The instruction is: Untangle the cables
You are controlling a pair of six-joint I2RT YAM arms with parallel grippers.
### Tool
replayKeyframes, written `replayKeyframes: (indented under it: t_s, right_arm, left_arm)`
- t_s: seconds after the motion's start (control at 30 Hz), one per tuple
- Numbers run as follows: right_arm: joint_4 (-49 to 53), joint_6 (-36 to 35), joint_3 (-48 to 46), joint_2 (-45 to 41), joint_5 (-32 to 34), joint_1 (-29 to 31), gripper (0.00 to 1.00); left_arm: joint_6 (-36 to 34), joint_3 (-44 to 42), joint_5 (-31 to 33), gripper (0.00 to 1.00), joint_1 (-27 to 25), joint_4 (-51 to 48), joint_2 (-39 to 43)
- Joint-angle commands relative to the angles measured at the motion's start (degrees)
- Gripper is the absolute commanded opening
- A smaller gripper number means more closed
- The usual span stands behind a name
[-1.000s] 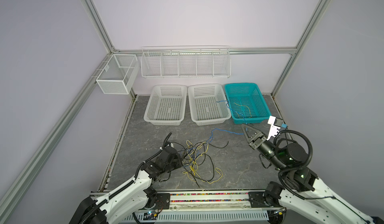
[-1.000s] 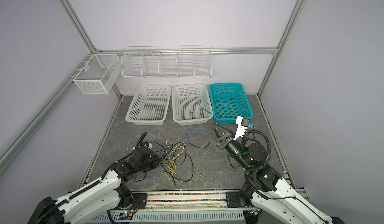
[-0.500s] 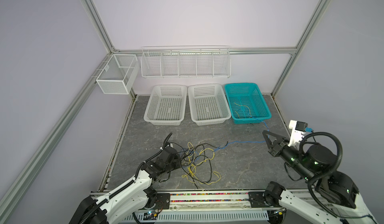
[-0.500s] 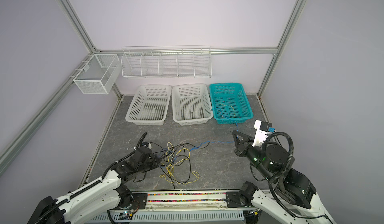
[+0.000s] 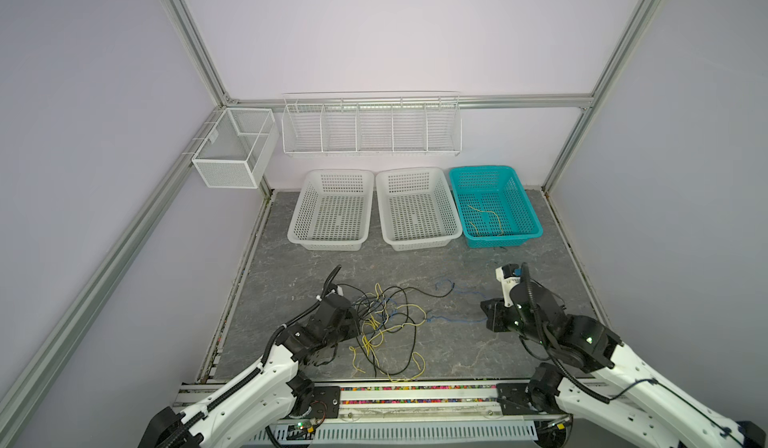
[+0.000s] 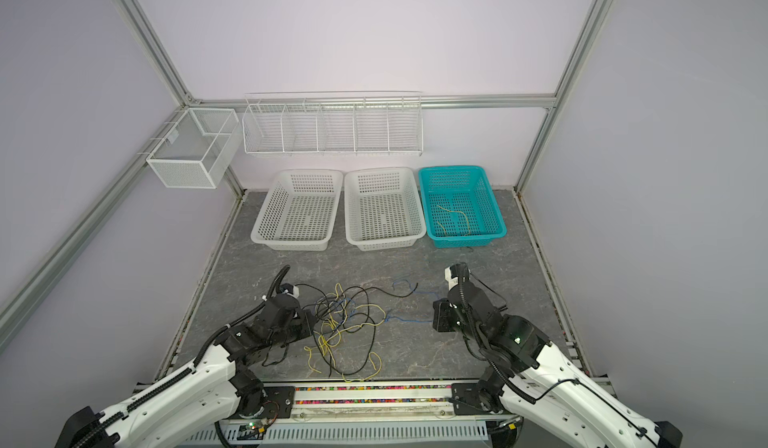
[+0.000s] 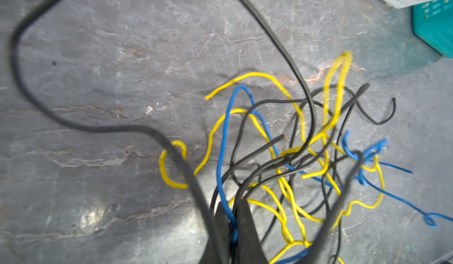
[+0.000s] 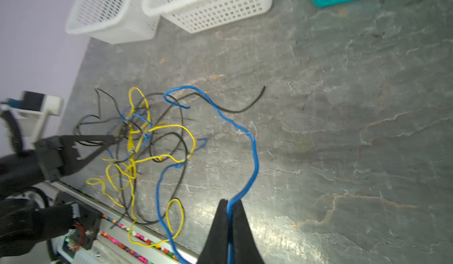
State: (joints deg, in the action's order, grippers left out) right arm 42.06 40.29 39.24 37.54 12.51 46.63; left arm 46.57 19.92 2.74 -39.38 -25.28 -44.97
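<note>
Grey stone-patterned table [image 5: 291, 275] across the whole floor.

Noted far left: white mesh box [image 5: 232, 155] hung on the frame rail, with a wire rack [image 5: 370, 126] on the rear wall beside it.

Found left gripper [image 7: 230, 204] low over the table at front left, pointing into the cables [image 5: 386, 321]. Jaws closed tight, with a blue strand [image 7: 221, 152] pinched between the fingers [image 7: 246, 231] and black strands crowding alongside. Cannot tell whether the black strands are gripped too.

Located cables as one loose knot of black, yellow and blue on the table. Positioned front of centre, between the two grippers and well apart from the baskets.

Along the rear wall behind: white basket [image 5: 303, 213], second white basket [image 5: 415, 170] just beside it, then teal basket [image 5: 528, 213] just right of those. Seen inside the teal basket: one yellow cable [image 5: 494, 214], lying alone on its bottom.

Right of the knot: blue cable [image 8: 253, 152] lying out across bare table. One hooked end free near a stray black cable [image 8: 234, 112]. Another run leads back to the knot's right edge in both top views.

Found right gripper [image 8: 229, 202] low at front right, jaws closed on the blue cable, which is clamped between the fingertips [image 8: 220, 222].
</note>
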Motion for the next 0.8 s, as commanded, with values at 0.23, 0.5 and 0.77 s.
replayKeyframes:
  t_s: [0.23, 0.5, 0.77]
  right_arm:
    - [4.1, 3.4, -0.2, 1.9, 5.3, -0.1, 0.5]
    - [-0.9, 8.0, -0.1, -2.8, -1.9, 1.1, 0.71]
    - [-7.6, 0.7, 3.8, 10.5, 0.3, 16.0, 0.71]
  left_arm:
    - [-0.6, 3.6, -0.7, 0.0, 0.3, -2.3, 0.2]
    - [-0.6, 4.6, -1.1, 0.0, 0.3, -4.0, -0.1]
    - [-1.1, 7.4, -1.0, 0.0, 0.3, -6.6, 0.9]
